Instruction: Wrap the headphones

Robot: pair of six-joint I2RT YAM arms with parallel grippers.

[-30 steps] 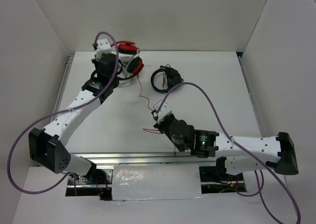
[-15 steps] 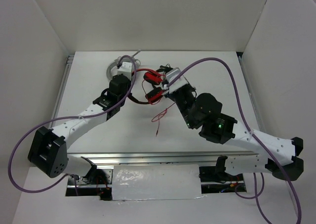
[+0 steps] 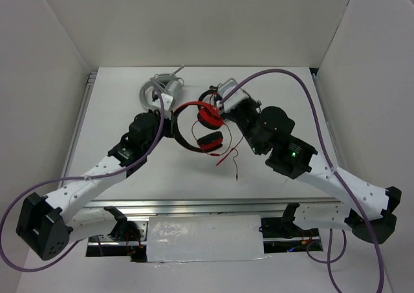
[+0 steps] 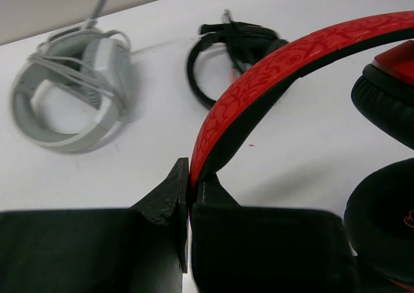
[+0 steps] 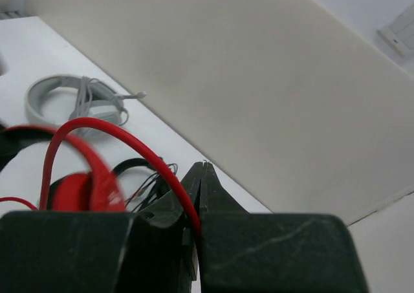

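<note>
Furthest left lie the grey-white headphones [image 3: 155, 90], untouched on the table [image 3: 116, 86]. Just nearer than them and to their right, the left gripper [image 4: 189, 199] is clamped on the band of the red headphones [image 3: 185, 115], pinching it edge-on near its middle. The two ear cups hang on the far side of that hold, well right of the grey-white pair. The thin red cable [image 3: 228, 157] trails from the cups, with a loose tail on the table nearer still. Right of all this the right gripper [image 5: 199, 176] is closed on a loop of that cable, above the black headphones [image 4: 228, 44], which sit directly right of the grey-white ones. The winding looks barely begun. To do it well, the left hold should stay rigid as an anchor while the right arm carries the cable round the band under light, even tension. It should circle tightly enough that the loop clears both other pairs and the tail doesn't snag them.
</note>
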